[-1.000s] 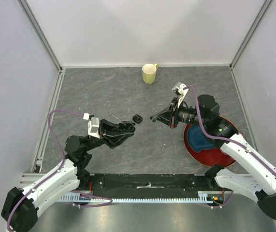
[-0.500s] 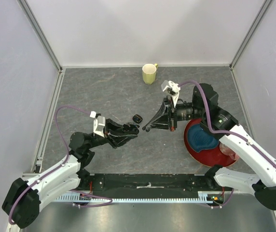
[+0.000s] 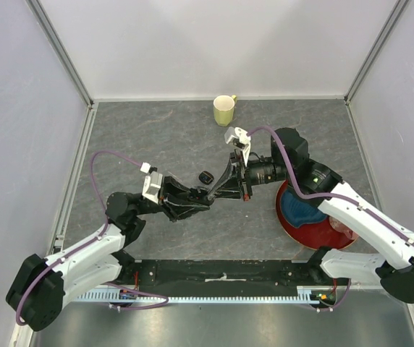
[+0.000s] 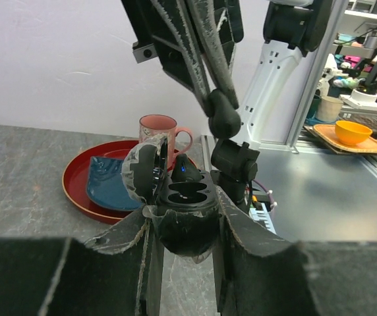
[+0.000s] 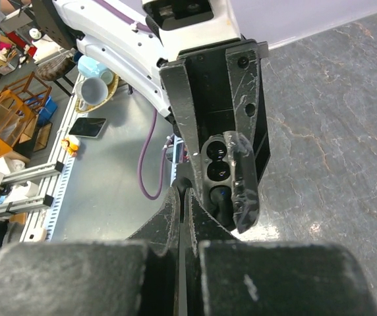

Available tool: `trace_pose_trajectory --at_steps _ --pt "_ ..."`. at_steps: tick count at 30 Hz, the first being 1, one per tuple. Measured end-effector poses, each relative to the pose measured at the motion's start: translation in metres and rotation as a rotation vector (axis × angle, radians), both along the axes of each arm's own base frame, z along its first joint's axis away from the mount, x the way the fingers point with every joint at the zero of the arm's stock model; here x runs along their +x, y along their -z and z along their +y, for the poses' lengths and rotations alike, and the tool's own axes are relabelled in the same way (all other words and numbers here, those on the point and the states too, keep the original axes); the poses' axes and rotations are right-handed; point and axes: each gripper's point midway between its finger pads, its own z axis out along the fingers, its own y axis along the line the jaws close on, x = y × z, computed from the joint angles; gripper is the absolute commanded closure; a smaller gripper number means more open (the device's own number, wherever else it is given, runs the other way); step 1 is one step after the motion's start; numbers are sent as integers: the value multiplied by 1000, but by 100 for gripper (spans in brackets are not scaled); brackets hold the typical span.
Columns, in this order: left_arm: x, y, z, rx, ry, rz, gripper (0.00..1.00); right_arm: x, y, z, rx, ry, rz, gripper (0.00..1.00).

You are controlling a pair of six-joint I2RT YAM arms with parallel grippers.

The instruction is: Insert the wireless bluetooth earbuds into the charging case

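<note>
Your left gripper [image 4: 186, 227] clamps the open glossy black oval charging case [image 4: 188, 197] near centre, wells facing your right gripper [image 4: 222, 120], which pinches a tiny black hooked earbud [image 4: 234, 161] just right of them.

- charging case [image 4: 187, 220], lower centre of the left wrist view — glossy black, with a small blue light inside
- earbud [image 4: 223, 117] just above it: black
- mug [image 3: 224, 110], top centre: yellow-green
- tray [image 3: 310, 235], right side — red; the dish [image 3: 301, 210] on it is deep blue
- second mug [image 4: 159, 128]: pink
- tabletop [image 3: 156, 137]: grey, marbled with pale veins
- cables [image 3: 109, 153]: purple
</note>
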Motion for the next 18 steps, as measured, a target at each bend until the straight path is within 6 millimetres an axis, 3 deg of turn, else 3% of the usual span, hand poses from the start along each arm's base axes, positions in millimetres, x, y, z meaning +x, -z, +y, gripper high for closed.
trace_pose_trajectory --at_steps 18 --pt "-9 3 -7 26 74 -1 98 6 4 16 -22 36 -18 100"
